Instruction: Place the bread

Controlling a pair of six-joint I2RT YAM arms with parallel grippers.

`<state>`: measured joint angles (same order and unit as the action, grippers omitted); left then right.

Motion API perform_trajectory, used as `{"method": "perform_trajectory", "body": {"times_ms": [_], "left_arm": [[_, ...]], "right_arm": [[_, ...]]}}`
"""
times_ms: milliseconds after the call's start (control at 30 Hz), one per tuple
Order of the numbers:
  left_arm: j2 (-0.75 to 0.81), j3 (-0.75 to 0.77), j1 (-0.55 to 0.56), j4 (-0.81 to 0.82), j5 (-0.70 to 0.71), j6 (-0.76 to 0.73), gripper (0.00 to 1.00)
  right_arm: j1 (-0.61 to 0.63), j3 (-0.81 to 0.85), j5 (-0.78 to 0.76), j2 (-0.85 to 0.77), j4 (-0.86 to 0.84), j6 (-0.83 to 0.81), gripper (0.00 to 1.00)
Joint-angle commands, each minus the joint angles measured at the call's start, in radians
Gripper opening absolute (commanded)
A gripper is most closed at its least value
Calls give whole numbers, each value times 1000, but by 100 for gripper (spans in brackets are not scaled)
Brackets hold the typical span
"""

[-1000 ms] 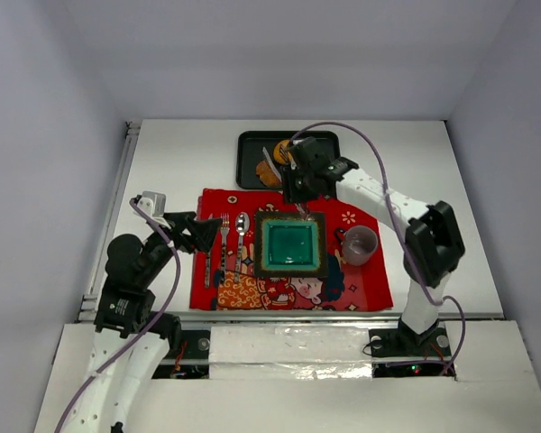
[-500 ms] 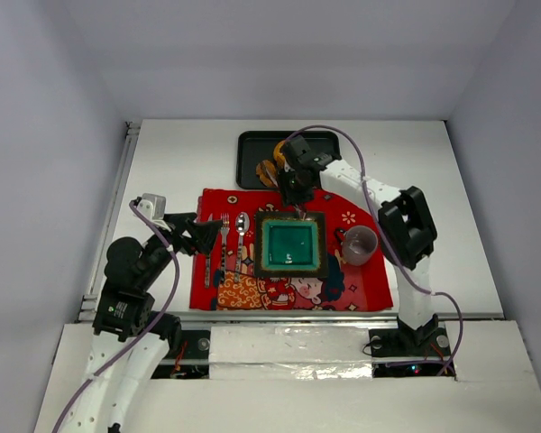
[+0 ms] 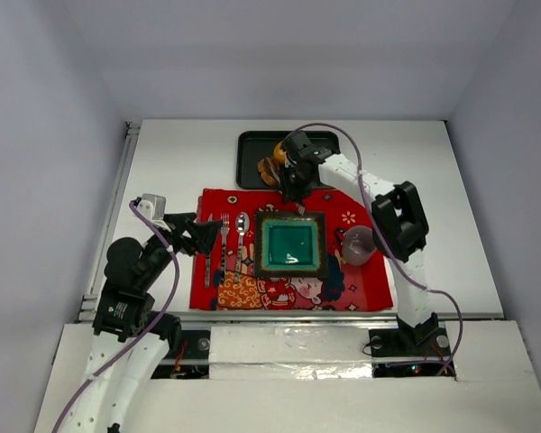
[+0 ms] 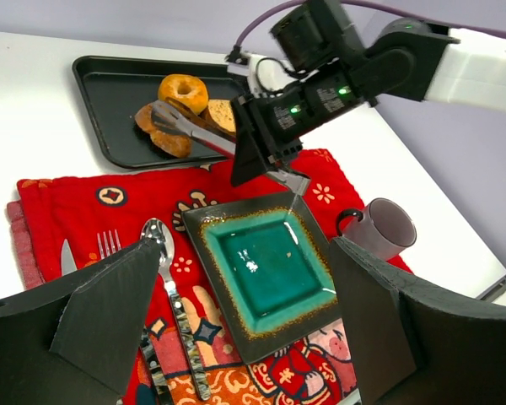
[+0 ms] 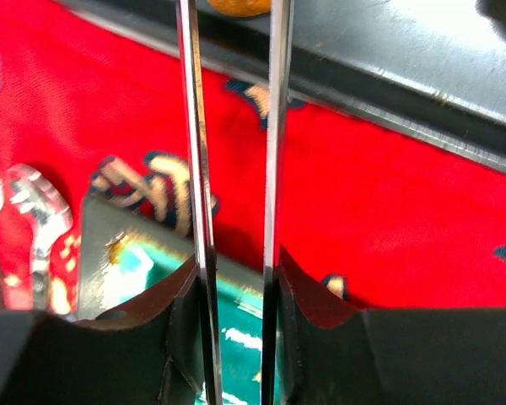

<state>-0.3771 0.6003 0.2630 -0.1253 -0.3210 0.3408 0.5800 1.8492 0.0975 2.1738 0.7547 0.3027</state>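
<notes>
We judge the step in hand to be the pick-up. Our right gripper [image 4: 251, 156] is clamped on a pair of metal tongs [image 4: 190, 128], whose 2 arms run out between its fingers toward the black tray [image 4: 101, 93]. The bread lies there in 3 pieces huddled together: the ring doughnut [image 4: 183, 88] at the far side, the toast slice [image 4: 221, 115] beside it, and the brown roll [image 4: 163, 135] toward the tray's front. The tong tips sit over the roll, and the right wrist view shows an orange-brown piece right at their ends; we cannot tell whether it is pinched yet. Our left gripper [image 3: 198, 236] hangs spread wide and empty over the left of the red placemat [image 4: 59, 211], well apart from the bread. Next, in our judgement, we need to squeeze the tongs firmly on 1 piece, lift it clear of the tray's rim, and carry it to the green plate [image 4: 270, 261], which has no bread on it and stands near the tray.
</notes>
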Motion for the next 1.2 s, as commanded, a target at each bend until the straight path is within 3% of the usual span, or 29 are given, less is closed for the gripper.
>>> {"method": "perform_trajectory", "body": {"times_ms": [0,200,267,300,533,700,900,1033,1167], "left_arm": [[4,1,7,27,3,-8,79],[-6,3,7,27,7,-8,79],[-9,1,7,26,8,-8,79],[-11,1,7,26,8,-8,79],[-31,1,7,29,2,-10,79],[-46,3,7,29,2,-10,79],[-62,1,7,29,2,-10,79],[-62,3,7,27,5,-8,79],[-59,1,7,29,3,-10,79]], "right_arm": [[-2,-33,79,-149,-57,3,30],[-2,-218,184,-420,-179,59,30],[18,-417,218,-536,-250,96,29],[18,-418,219,-577,-250,107,29],[171,-827,148,-859,-321,243,29],[224,-1017,134,-928,-391,341,30],[224,-1035,120,-888,-443,346,34],[224,-992,96,-868,-427,331,52],[224,-915,61,-850,-391,300,57]]}}
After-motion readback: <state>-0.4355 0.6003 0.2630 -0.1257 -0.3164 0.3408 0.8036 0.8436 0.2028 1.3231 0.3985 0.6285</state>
